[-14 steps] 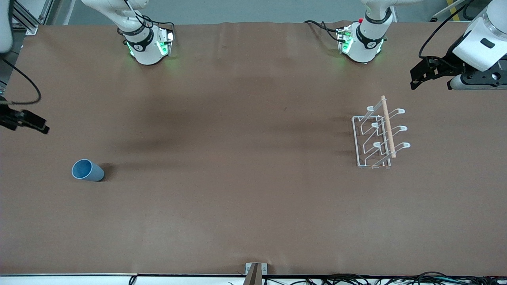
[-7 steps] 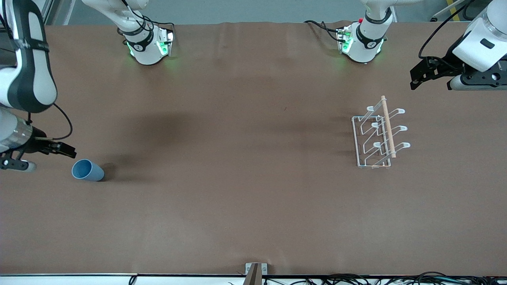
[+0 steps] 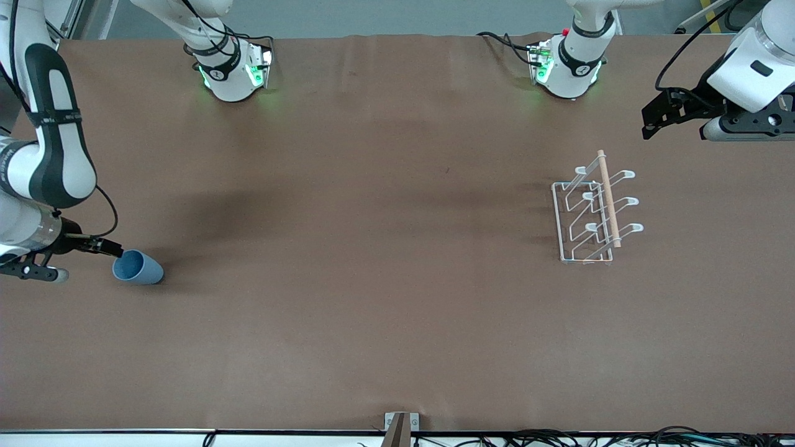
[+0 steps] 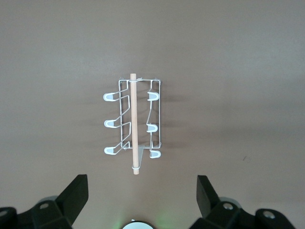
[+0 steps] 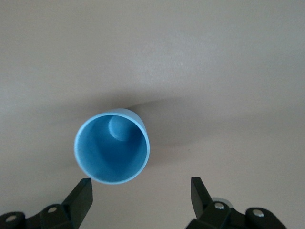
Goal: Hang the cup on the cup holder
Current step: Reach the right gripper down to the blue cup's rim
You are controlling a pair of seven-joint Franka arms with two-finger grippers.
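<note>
the cup (image 3: 137,267) stands upright, mouth up, on the table (image 3: 372,310) at the right arm's end. the right gripper (image 5: 140,191) hangs just above it, fingers spread, gripping nothing. the cup holder (image 3: 595,211) stands well apart at the left arm's end. the left gripper (image 4: 143,191) waits above it, fingers spread.

The left gripper (image 4: 142,191), jaws spread wide, hangs over the cup holder (image 4: 135,121).
</note>
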